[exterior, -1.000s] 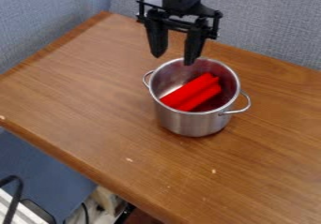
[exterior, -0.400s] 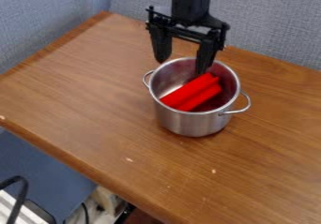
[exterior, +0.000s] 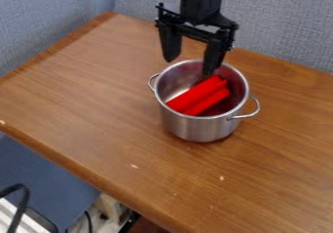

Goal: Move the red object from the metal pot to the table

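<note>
Step in hand, as I judge it: pre-grasp. The black two-fingered tool hangs above the far rim of the small shiny steel pot, jaws spread wide, nothing held. The bright red elongated block lies tilted inside the pot, one end toward the far wall. Next move likely calls for a straight descent with fingers straddling the block, clear of the rim. The brown wood-grain counter has bare room left of the pot. Blue-grey wall behind.
</note>
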`<state>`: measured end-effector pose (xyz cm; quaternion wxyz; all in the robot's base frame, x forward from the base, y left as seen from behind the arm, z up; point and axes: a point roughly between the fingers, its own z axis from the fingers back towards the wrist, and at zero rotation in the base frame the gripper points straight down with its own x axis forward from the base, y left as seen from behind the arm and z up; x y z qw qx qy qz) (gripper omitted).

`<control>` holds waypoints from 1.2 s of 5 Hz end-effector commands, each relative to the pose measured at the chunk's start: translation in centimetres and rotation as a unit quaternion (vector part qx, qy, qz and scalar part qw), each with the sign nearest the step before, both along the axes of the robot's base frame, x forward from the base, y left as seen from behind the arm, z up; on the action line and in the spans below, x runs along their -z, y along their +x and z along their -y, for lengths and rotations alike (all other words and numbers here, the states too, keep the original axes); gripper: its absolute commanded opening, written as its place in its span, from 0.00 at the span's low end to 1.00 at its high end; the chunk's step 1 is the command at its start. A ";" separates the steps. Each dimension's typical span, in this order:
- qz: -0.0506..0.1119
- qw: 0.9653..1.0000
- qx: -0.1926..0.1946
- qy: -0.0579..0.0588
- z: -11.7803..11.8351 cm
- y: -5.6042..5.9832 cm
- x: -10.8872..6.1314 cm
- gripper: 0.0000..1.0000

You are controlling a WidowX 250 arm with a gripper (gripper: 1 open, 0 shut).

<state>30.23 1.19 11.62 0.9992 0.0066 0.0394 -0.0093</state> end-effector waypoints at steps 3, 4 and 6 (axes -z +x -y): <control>0.036 0.998 0.041 -0.010 -1.8 0.6 -3.2 1.00; 0.041 0.997 0.068 -0.016 -1.6 0.9 -3.9 1.00; 0.041 0.999 0.021 -0.019 1.6 0.5 -2.6 1.00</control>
